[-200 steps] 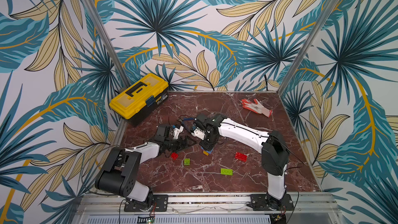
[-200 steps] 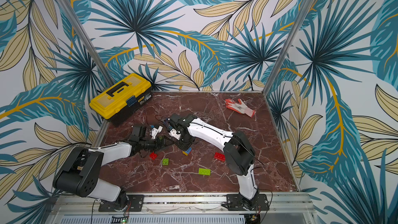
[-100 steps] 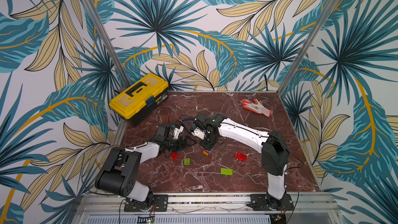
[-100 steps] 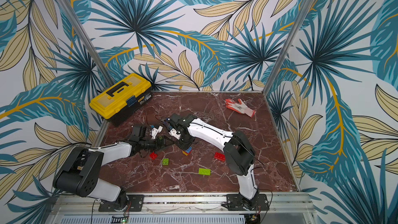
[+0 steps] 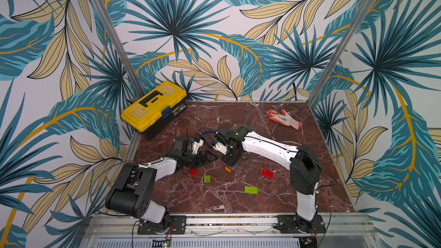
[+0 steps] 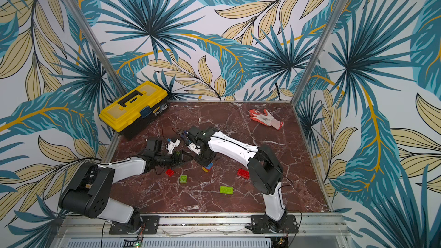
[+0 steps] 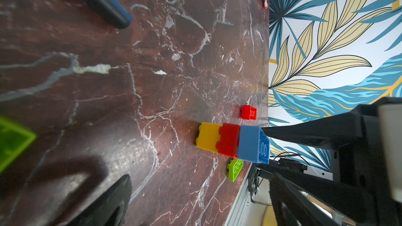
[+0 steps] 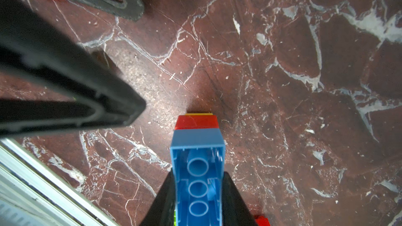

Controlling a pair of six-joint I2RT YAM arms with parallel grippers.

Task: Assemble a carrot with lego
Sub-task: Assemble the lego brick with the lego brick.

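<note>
While its jaws are clamped on the blue brick (image 8: 196,140) from both sides, the right tool (image 8: 198,192) points straight down at the surface (image 5: 214,201), holding the partly built carrot (image 7: 232,142) upright by its top. That stack reads blue over red over yellow. The hollow underside of the blue piece faces up, and the yellow end is down against the marble near the middle of the surface. Just beside it, toward the robot's left, the left tool (image 5: 207,158) lies low with its jaws spread wide and nothing between them. Its fingertips are near the stack but apart from it. Loose lego lies on the near side: a small red brick (image 5: 193,172) just by the left tool, a square lime brick (image 5: 207,179) next to it, a long lime brick (image 5: 250,190) nearer the front edge, and a larger red brick (image 5: 266,173) toward the right arm. Well apart, a yellow toolbox (image 5: 154,108) sits in the far left corner and an orange-and-white glove (image 5: 284,118) lies far right.
</note>
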